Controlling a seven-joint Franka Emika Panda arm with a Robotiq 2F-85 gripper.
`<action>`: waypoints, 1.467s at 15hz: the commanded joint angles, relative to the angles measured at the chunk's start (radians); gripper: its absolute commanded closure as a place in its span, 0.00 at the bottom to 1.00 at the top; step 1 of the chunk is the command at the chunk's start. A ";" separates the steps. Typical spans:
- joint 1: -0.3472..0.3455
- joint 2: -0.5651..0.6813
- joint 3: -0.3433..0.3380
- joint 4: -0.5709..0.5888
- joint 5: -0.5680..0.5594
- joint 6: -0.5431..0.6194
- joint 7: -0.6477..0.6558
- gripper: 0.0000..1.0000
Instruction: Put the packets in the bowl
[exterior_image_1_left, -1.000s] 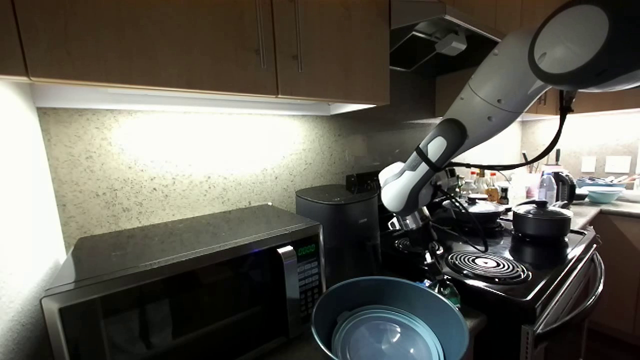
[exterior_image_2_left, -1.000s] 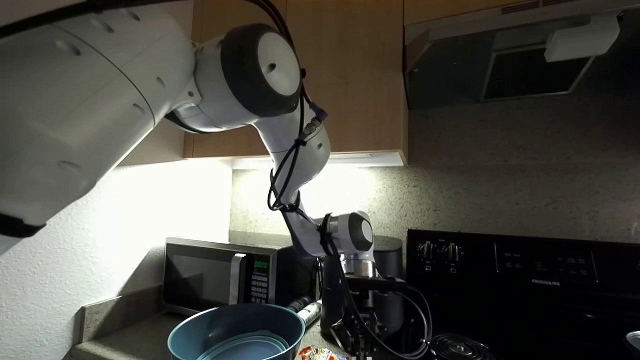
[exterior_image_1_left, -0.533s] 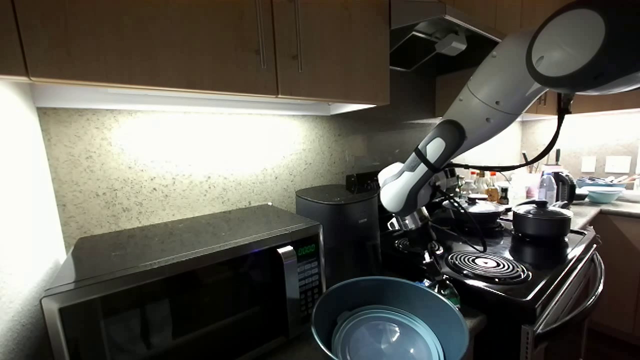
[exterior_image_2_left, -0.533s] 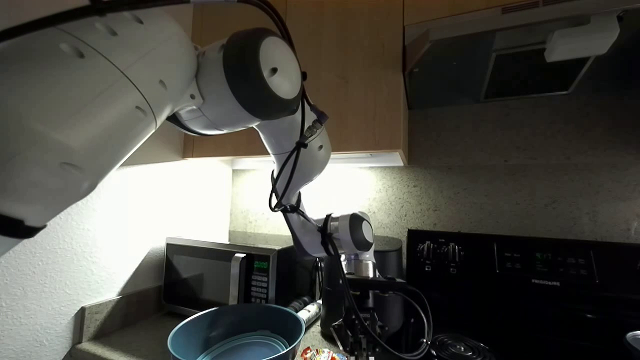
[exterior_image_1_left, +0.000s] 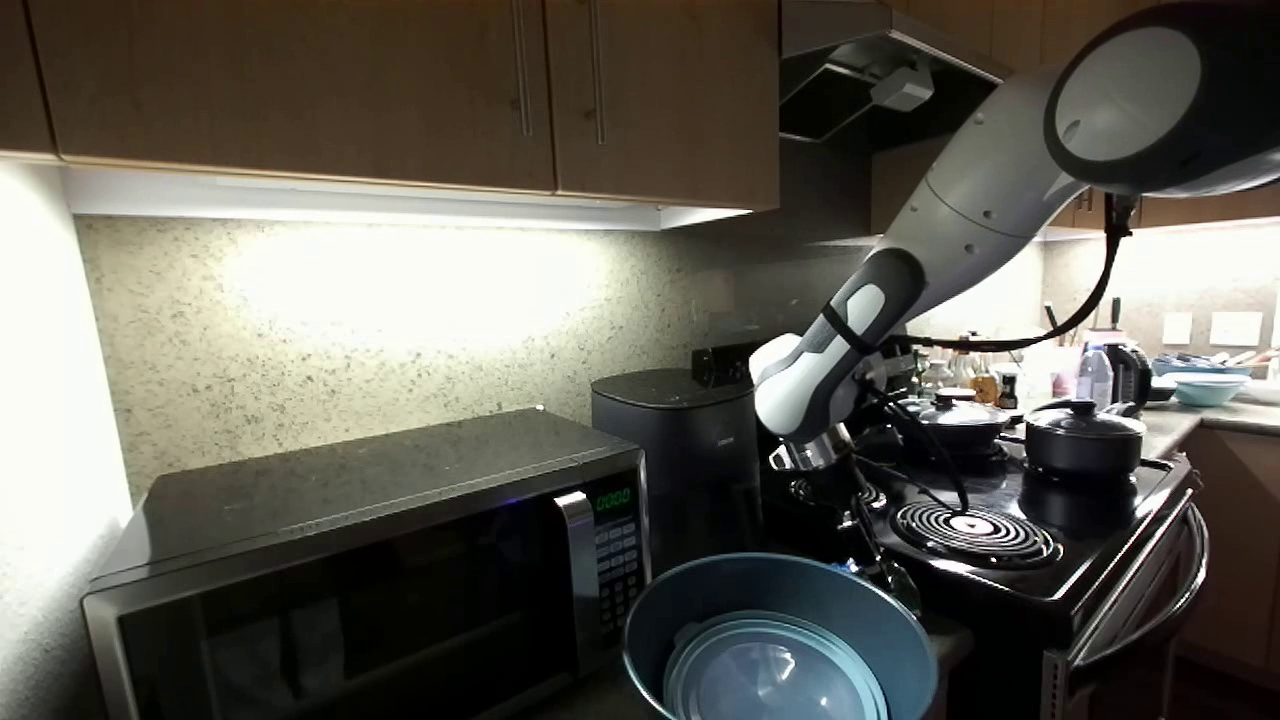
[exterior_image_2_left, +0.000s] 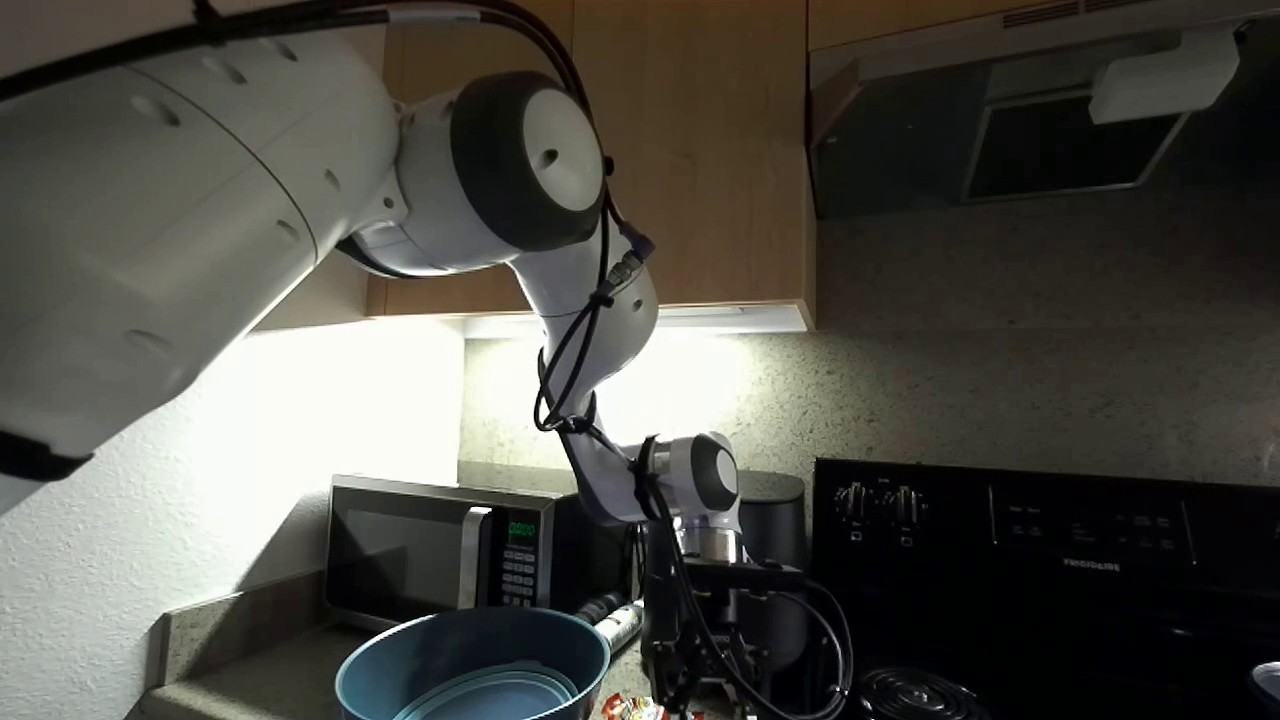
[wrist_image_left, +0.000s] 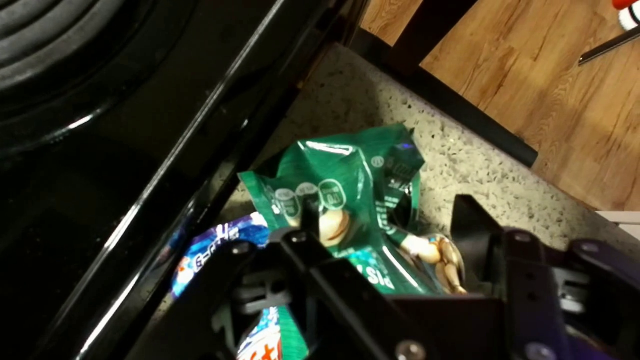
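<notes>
Wrist view shows the green packet (wrist_image_left: 357, 197) beneath the tool (wrist_image_left: 389, 212), whose fingers stand apart.

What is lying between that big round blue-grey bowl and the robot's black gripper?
In an exterior view, part of a crinkly orange-red packet shows between the blue-grey bowl and the black gripper, cut off by the bottom edge.

arm (exterior_image_2_left: 430, 190): white-grey, dark joint rings (exterior_image_2_left: 490, 165) | cables (exterior_image_2_left: 300, 18): black | pincer (wrist_image_left: 387, 202): black, screws (wrist_image_left: 410, 349) apparently silvery

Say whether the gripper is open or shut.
Open: the wrist view shows the gripper with fingers apart, a green packet visible between them. Whether they touch it, I cannot tell.
</notes>
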 joint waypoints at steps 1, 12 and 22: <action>-0.005 0.033 0.008 0.035 -0.009 -0.020 -0.012 0.56; 0.017 -0.126 -0.010 -0.068 -0.022 -0.003 0.107 0.95; 0.074 -0.418 -0.020 -0.254 -0.117 -0.221 0.312 0.95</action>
